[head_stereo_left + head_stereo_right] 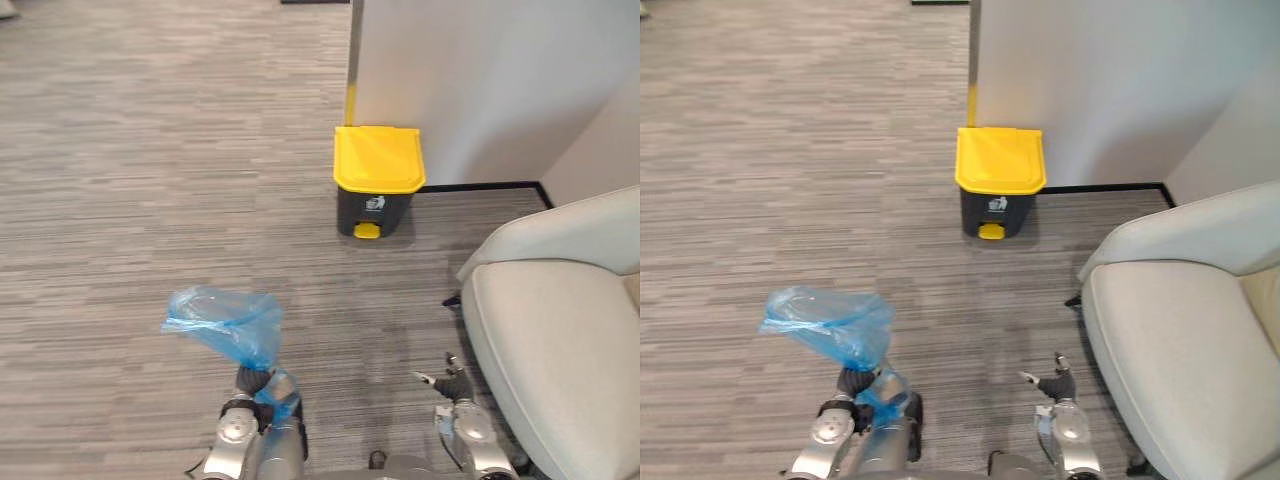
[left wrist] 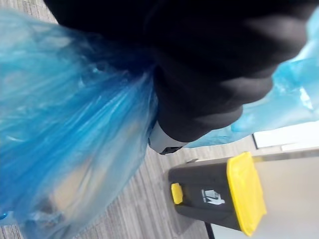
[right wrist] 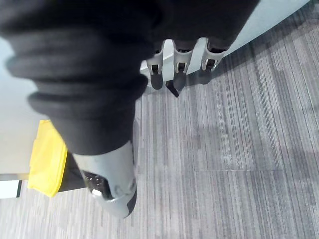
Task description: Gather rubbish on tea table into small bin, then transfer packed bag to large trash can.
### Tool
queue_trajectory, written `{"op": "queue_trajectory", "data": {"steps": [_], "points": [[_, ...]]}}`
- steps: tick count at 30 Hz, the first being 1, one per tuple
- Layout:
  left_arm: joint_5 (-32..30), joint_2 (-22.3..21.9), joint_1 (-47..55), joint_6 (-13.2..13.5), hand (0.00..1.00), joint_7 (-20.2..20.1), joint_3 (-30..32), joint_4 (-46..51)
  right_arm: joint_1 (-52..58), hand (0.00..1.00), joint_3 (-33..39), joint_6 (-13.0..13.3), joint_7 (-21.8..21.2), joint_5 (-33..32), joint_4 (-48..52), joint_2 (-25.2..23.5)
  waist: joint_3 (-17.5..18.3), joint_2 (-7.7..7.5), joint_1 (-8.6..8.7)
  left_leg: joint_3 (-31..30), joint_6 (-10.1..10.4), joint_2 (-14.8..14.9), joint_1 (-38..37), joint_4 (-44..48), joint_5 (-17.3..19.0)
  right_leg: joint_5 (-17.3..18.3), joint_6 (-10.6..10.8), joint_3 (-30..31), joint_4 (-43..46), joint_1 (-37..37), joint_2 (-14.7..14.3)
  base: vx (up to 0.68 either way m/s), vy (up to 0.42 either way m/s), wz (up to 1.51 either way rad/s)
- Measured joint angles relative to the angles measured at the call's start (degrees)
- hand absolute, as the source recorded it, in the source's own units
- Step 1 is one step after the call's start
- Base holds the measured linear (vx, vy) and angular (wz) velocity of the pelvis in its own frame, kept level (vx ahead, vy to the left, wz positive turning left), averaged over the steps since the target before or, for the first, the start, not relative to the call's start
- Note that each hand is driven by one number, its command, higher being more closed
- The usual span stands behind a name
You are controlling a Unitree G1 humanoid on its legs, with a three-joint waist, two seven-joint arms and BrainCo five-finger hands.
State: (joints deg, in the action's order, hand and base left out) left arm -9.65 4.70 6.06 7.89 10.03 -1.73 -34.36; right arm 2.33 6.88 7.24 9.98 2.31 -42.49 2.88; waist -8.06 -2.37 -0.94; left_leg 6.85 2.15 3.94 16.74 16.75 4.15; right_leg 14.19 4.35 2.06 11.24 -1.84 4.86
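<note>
One armchair [image 1: 550, 340] flanks carpet [image 1: 300, 262] between blue bag [image 1: 230, 320] and yellow-lidded bin [image 1: 378, 172].

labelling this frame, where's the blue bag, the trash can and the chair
blue bag [image 1: 225, 322]: left eye view, on its puffed body.
trash can [image 1: 378, 158]: left eye view, on its yellow lid.
chair [image 1: 555, 350]: left eye view, on its seat cushion.

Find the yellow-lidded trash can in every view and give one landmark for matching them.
Left eye view: the trash can stands upper centre, against the white wall.
Right eye view: the trash can is likewise upper centre.
Left wrist view: the trash can shows past the blue bag.
Right wrist view: the trash can shows behind the thumb of the right hand.
Shared landmark: the striped grey carpet.
</note>
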Motion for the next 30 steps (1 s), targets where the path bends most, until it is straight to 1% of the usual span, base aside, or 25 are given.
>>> {"op": "queue_trajectory", "data": {"steps": [1,3,4,5,6,7,8,9,10,11,12,13,14,15,16,18,20,21,22,23,24,26,28,29,30], "points": [[0.00,0.01,0.03,-0.05,1.00,0.01,-0.02,0.01,0.09,0.00,0.01,0.01,0.00,0.00,0.13,0.02,0.09,-0.17,-0.06,0.83,-0.39,-0.42,-0.10,0.87,1.15,0.32,0.44,0.58,0.94,0.20,0.75,0.26,0.195,-0.38],[0.00,0.14,0.91,-0.12,1.00,-0.01,-0.65,0.10,0.16,0.00,-0.47,0.00,-0.11,0.12,0.15,-0.30,0.06,0.06,-0.63,4.02,-2.12,-1.65,-3.74,2.11,5.60,1.50,2.48,3.52,11.57,2.92,2.58,0.31,0.229,-0.54],[0.00,0.24,1.24,-0.12,1.00,-0.01,-0.84,0.15,0.29,0.00,-0.87,0.00,-0.14,0.13,0.15,-0.35,0.10,0.09,-0.57,4.44,-2.12,-2.05,-5.08,1.88,6.23,1.41,3.53,3.74,15.67,4.21,2.94,0.37,0.207,-0.43],[0.02,0.68,1.69,-0.13,1.00,0.00,-1.72,0.30,0.42,0.00,-1.15,0.00,-0.17,0.23,0.16,-0.42,0.19,0.22,-0.19,5.23,-2.54,-2.40,-7.30,1.78,7.73,-0.13,7.33,4.04,24.88,7.74,3.39,0.38,0.156,-0.29],[0.02,1.37,1.79,-0.15,1.00,0.00,-2.86,0.48,0.36,0.00,-1.16,0.00,-0.17,0.57,0.15,-0.56,0.25,0.18,-0.06,5.75,-3.31,-2.44,-9.10,1.76,8.83,-0.89,8.84,4.17,32.66,11.25,3.35,0.38,0.134,-0.25],[0.02,1.57,1.78,-0.16,1.00,0.01,-3.04,0.60,0.32,0.00,-1.17,0.00,-0.17,0.59,0.16,-0.59,0.27,0.15,-0.03,5.87,-3.47,-2.44,-9.87,1.74,9.40,-0.56,8.22,3.77,35.36,12.81,3.40,0.33,0.052,-0.16],[0.03,1.72,1.73,-0.19,1.00,0.03,-3.04,0.83,0.36,0.00,-1.16,0.00,-0.17,0.59,0.32,-0.60,0.28,0.10,0.16,5.93,-3.55,-2.36,-11.13,1.69,10.04,0.30,6.61,2.39,38.70,15.15,3.38,0.35,-0.012,-0.01],[0.04,1.74,1.75,-0.26,1.00,0.04,-3.03,1.78,0.50,0.00,-1.14,-0.04,-0.15,0.60,0.78,-0.58,0.24,0.15,0.48,6.02,-3.56,-1.83,-13.29,1.23,11.16,1.83,3.91,-1.17,41.21,18.43,3.18,0.36,-0.043,0.03],[0.05,1.67,1.74,-0.26,1.00,0.05,-3.02,2.32,0.49,0.00,-1.15,-0.04,-0.15,0.60,0.93,-0.56,0.22,0.19,0.55,6.02,-3.22,-1.56,-14.26,0.84,11.57,2.54,2.72,-2.55,41.43,19.79,3.12,0.37,-0.099,0.04],[0.05,1.59,1.67,-0.26,1.00,0.07,-3.01,3.33,0.20,0.00,-1.18,-0.04,-0.15,0.62,1.21,-0.58,-0.33,1.12,0.56,6.05,-2.57,-0.85,-16.42,-0.10,12.20,3.86,0.59,-5.28,40.48,22.63,2.81,0.31,-0.101,-0.02],[0.06,1.44,1.35,-0.22,1.00,0.07,-2.88,3.34,-0.10,0.00,-1.20,-0.04,-0.16,0.62,1.15,-0.45,-0.39,1.10,0.58,6.05,-2.31,-0.06,-17.72,-0.81,12.34,4.02,0.25,-6.55,38.77,23.56,2.15,0.50,-0.191,-0.06],[0.06,1.32,0.80,-0.18,1.00,0.08,-2.40,3.23,-0.70,0.00,-1.24,-0.08,-0.15,0.63,1.06,-0.15,-0.98,2.35,0.64,5.99,-2.05,1.81,-20.13,-2.01,12.44,3.19,-0.63,-8.46,29.46,25.55,0.04,0.43,-0.183,-0.01],[0.06,1.49,0.57,-0.13,1.00,0.08,-2.35,3.06,-0.84,0.00,-1.26,-0.06,-0.14,0.64,1.05,-0.11,-0.94,2.20,0.76,5.84,-1.74,2.09,-20.85,-2.44,12.47,1.59,-1.23,-8.96,24.86,26.04,-0.37,0.52,-0.251,0.17],[0.06,2.61,0.15,0.00,1.00,0.07,-2.33,2.37,-0.71,0.00,-1.48,-0.06,-0.11,0.69,0.77,0.02,-0.14,0.09,1.66,5.22,-0.02,1.40,-22.41,-3.31,12.89,-7.52,-2.26,-9.46,13.30,25.71,-0.52,0.48,-0.212,0.22],[0.03,1.89,-1.32,-0.15,1.00,-0.02,-2.30,-0.87,-1.72,0.00,-1.61,-0.29,-0.10,0.72,-1.44,2.00,-0.46,2.73,1.94,3.17,1.94,3.72,-23.74,-4.39,13.47,-12.06,-5.52,-10.83,12.56,24.27,-2.52,0.54,-0.238,0.14],[0.01,1.60,-2.39,-0.08,1.00,0.02,-2.37,-2.43,-2.61,0.00,-1.02,-0.38,-0.09,0.71,-1.66,2.29,-0.65,3.14,1.91,1.86,3.52,4.12,-23.62,-4.39,11.18,-9.20,-6.62,-10.88,14.19,24.93,-3.01,0.41,-0.201,0.01],[0.00,0.66,-3.46,-0.14,1.00,-0.01,-2.33,-3.05,-2.52,0.00,-0.63,-0.90,-0.10,0.70,-1.74,2.82,-0.85,3.55,3.07,0.38,6.01,5.04,-23.53,-2.28,8.81,-6.77,-7.68,-12.49,15.01,23.22,-3.04,0.38,-0.229,0.26],[0.00,0.01,-3.81,-0.13,1.00,-0.04,-2.30,-3.20,-1.81,0.00,-0.70,-1.04,-0.09,0.66,-1.74,2.68,-0.93,3.64,3.37,-0.75,7.39,6.12,-22.33,3.78,7.45,-5.85,-7.92,-13.23,13.26,19.82,-3.65,0.29,-0.174,0.25],[0.00,-0.37,-3.72,-0.12,1.00,-0.03,-2.21,-3.21,-1.61,0.00,-0.72,-1.07,-0.09,0.65,-1.71,2.55,-0.98,3.62,3.22,-1.52,7.60,6.62,-21.27,8.23,6.30,-5.70,-8.02,-13.49,11.88,17.71,-4.02,0.33,-0.176,0.22],[0.00,-1.04,-3.20,-0.08,1.00,-0.04,-2.12,-3.16,-0.77,0.00,-1.16,-1.05,-0.08,0.57,-1.30,2.04,-1.11,3.48,3.08,-2.24,8.64,8.07,-17.86,18.85,3.78,-5.53,-8.31,-13.57,8.42,13.16,-4.66,0.33,-0.167,0.05],[0.04,-1.72,-2.88,-0.04,1.00,-0.06,-2.11,-2.66,-0.47,0.00,-1.17,-1.01,-0.09,0.54,-1.03,1.92,-1.20,3.45,2.83,-1.60,7.80,9.52,-13.56,28.69,4.46,-5.26,-8.75,-13.56,6.04,9.64,-5.17,0.31,-0.130,-0.01],[0.06,-2.25,-1.38,-0.03,1.00,-0.08,-2.11,-1.17,-0.31,0.00,-1.11,-0.99,-0.04,0.47,-0.50,1.78,-1.22,3.34,1.71,1.07,5.28,10.84,-8.21,35.29,5.96,-4.68,-9.66,-12.43,3.42,6.41,-5.94,0.17,-0.021,-0.27],[0.09,-2.30,-0.49,-0.03,1.00,-0.09,-1.81,0.14,-0.20,0.00,-0.61,-0.99,-0.04,0.44,0.11,1.16,-1.30,3.23,0.28,4.16,2.85,10.62,-2.91,30.84,7.52,-4.87,-9.40,-10.75,0.66,3.88,-5.98,0.19,0.032,-0.38],[0.09,-2.35,-0.47,-0.05,1.00,-0.10,-1.64,0.14,-0.21,0.00,-0.58,-1.01,-0.04,0.43,0.10,1.01,-1.30,3.21,0.06,4.53,2.66,10.46,-2.55,29.37,7.67,-4.90,-9.36,-10.49,0.43,3.69,-5.94,0.25,0.097,-0.33],[0.10,-2.42,-0.37,-0.07,1.00,-0.09,-0.94,0.12,-0.39,0.00,0.16,-1.03,0.02,0.42,0.08,0.80,-1.43,2.98,-0.13,4.47,2.29,8.88,-1.64,22.30,7.88,-5.25,-8.59,-9.71,-0.37,2.74,-5.47,0.23,0.132,-0.30]]}}
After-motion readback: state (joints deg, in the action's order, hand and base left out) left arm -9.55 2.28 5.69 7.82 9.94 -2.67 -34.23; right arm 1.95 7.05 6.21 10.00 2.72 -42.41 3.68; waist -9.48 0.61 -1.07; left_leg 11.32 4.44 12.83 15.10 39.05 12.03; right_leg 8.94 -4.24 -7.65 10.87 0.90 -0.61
